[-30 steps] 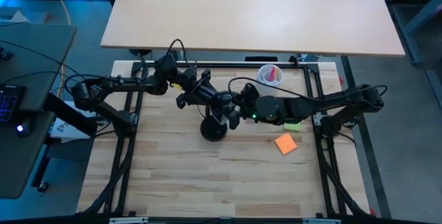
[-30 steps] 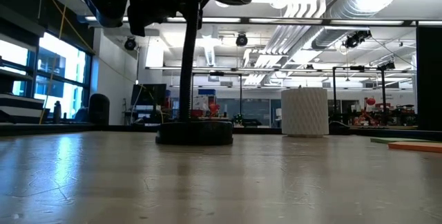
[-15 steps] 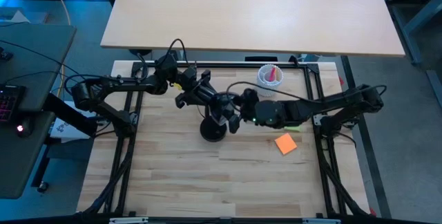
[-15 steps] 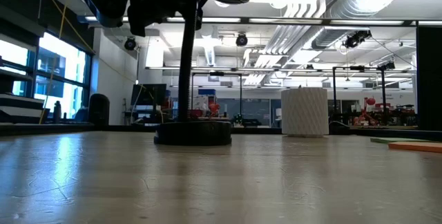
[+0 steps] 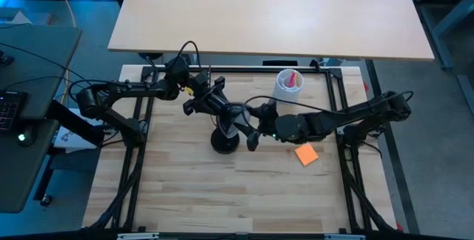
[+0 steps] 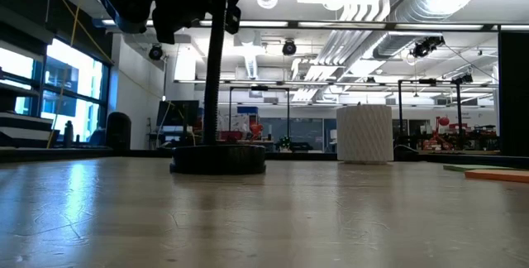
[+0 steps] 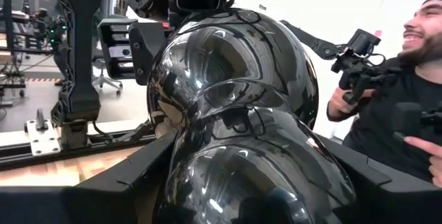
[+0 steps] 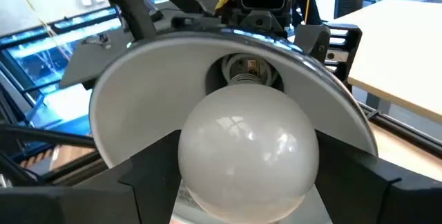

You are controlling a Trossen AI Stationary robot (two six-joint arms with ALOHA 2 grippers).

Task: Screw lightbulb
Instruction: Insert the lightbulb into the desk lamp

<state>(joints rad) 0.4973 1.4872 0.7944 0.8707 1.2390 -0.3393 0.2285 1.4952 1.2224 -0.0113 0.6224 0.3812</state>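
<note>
A black desk lamp stands on its round base point(image 5: 225, 143) point(image 6: 218, 158) mid-table. My left gripper point(image 5: 221, 108) is shut on the lamp's glossy round shade point(image 7: 235, 79). My right gripper point(image 5: 250, 130) is shut on the white frosted lightbulb point(image 8: 248, 148), which sits in the mouth of the shade's white inside point(image 8: 138, 106). The bulb's silvery screw base point(image 8: 242, 79) is at the socket point(image 8: 246, 65). I cannot tell whether it is threaded in. My left gripper pinches the shade's domed black back point(image 7: 207, 182) between its two fingers point(image 7: 131, 179), one on each side. The lamp stays upright on its base. My right gripper pinches the bulb's glass globe point(image 8: 207, 175) at its widest part between its two fingers point(image 8: 148, 169). The fingers lie along the bulb, whose screw base points away from them into the shade. The bulb is clear of the table.
A white ribbed cup point(image 5: 289, 83) point(image 6: 364, 133) holding something red stands at the back right. An orange pad point(image 5: 306, 153) lies right of the lamp. A person point(image 7: 407, 79) holding a black device stands beyond the table. The near half of the table has open wood.
My right gripper has moved with the bulb a little toward the table's near edge. The lamp's base has slid a little toward the table's left, with the lamp still upright.
</note>
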